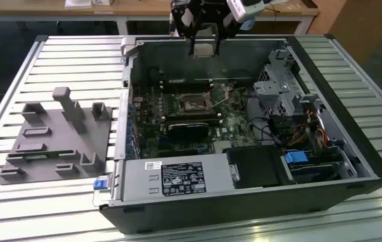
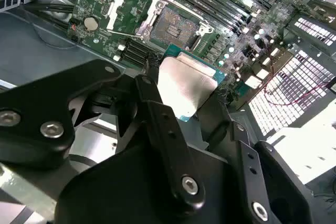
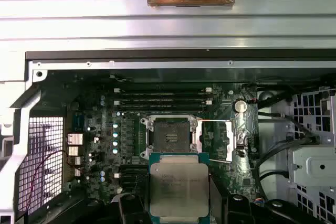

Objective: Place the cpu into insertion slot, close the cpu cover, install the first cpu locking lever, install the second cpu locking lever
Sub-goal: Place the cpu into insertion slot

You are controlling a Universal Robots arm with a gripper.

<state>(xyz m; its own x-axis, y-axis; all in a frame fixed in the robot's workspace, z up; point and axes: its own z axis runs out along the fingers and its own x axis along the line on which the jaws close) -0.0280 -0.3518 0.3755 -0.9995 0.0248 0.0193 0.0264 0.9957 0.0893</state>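
Observation:
My gripper (image 1: 204, 44) hangs above the motherboard in the open computer case, shut on the cpu (image 1: 204, 48), a flat square chip with a dull silver top and green edge. In both wrist views the cpu (image 3: 179, 184) (image 2: 186, 85) sits between the black fingers (image 3: 131, 205). The insertion slot (image 1: 192, 103) (image 3: 170, 137) (image 2: 176, 24) lies bare on the motherboard below, apart from the chip. The cpu cover (image 3: 221, 139) (image 2: 131, 11) is swung open beside the slot. Thin wire levers (image 3: 212, 121) stand raised by it.
A black heatsink block (image 1: 189, 131) sits just in front of the slot, with long memory slots (image 3: 160, 98) behind it. A drive cage (image 1: 281, 91) and cables fill the exterior view's right. The power supply (image 1: 177, 177) is at the front. A grey fixture (image 1: 56, 136) lies outside the case.

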